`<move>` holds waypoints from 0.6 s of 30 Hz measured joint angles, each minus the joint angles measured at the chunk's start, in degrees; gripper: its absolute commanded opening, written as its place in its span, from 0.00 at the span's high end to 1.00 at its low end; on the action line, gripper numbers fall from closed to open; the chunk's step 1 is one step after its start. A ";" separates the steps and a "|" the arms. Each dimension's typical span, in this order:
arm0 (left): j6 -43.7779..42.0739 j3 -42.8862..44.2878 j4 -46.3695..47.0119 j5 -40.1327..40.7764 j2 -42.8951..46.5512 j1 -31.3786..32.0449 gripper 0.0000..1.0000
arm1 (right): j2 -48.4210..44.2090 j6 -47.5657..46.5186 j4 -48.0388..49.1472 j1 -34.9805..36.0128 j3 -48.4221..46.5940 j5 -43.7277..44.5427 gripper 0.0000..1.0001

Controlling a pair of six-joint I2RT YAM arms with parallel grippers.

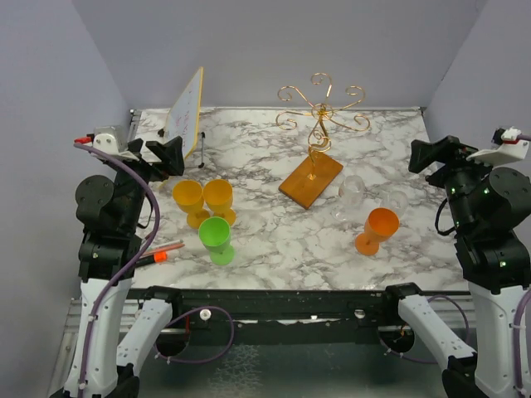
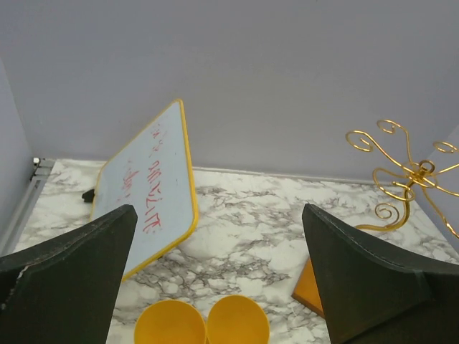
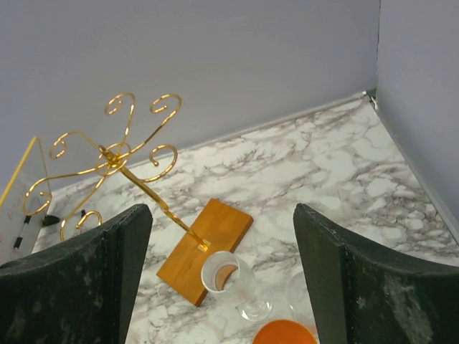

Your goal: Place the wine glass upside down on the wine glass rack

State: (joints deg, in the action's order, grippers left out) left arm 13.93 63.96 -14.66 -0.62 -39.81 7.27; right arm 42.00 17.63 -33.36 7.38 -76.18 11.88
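The wine glass rack [image 1: 320, 106] is a gold wire stand with curled arms on a brown wooden base [image 1: 311, 182] at the back middle; it also shows in the right wrist view [image 3: 118, 161] and the left wrist view [image 2: 405, 175]. A clear wine glass [image 1: 352, 190] [image 3: 229, 277] stands upright just right of the base, with a second clear glass [image 1: 397, 201] [image 3: 302, 294] beside it. My right gripper [image 1: 431, 155] [image 3: 222, 208] hangs open above the table's right side, away from the glasses. My left gripper [image 1: 164, 156] [image 2: 218, 209] is open over the left side, holding nothing.
An orange glass [image 1: 377, 229] stands at the front right. Two yellow glasses [image 1: 204, 200] and a green one [image 1: 217, 238] stand front left. A tilted whiteboard [image 1: 185, 107] leans at the back left. A red-tipped marker [image 1: 162, 254] lies by the left arm.
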 measured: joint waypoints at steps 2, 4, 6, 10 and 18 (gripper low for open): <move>0.94 -1.22 0.31 -0.24 -0.26 0.00 0.01 | -0.02 0.57 -1.18 0.00 0.74 0.00 0.11; 2.47 -2.64 0.87 -0.50 -0.66 0.00 0.01 | -0.33 0.85 -2.29 0.00 1.79 -0.02 0.11; 4.17 -4.09 2.08 -1.66 -0.66 0.00 0.01 | -0.70 0.92 -3.26 0.00 3.04 -0.07 0.12; 6.51 -8.22 6.21 -4.44 0.33 0.00 0.01 | -0.59 0.98 -5.77 0.00 5.68 -0.74 0.23; 8.35 -12.11 12.33 -6.27 1.86 0.00 0.01 | 3.50 3.93 -9.90 0.00 11.52 -4.35 0.39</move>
State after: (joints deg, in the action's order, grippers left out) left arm 22.28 51.86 -2.33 -6.90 -37.95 7.27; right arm 45.50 21.56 -43.27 7.38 -64.66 7.53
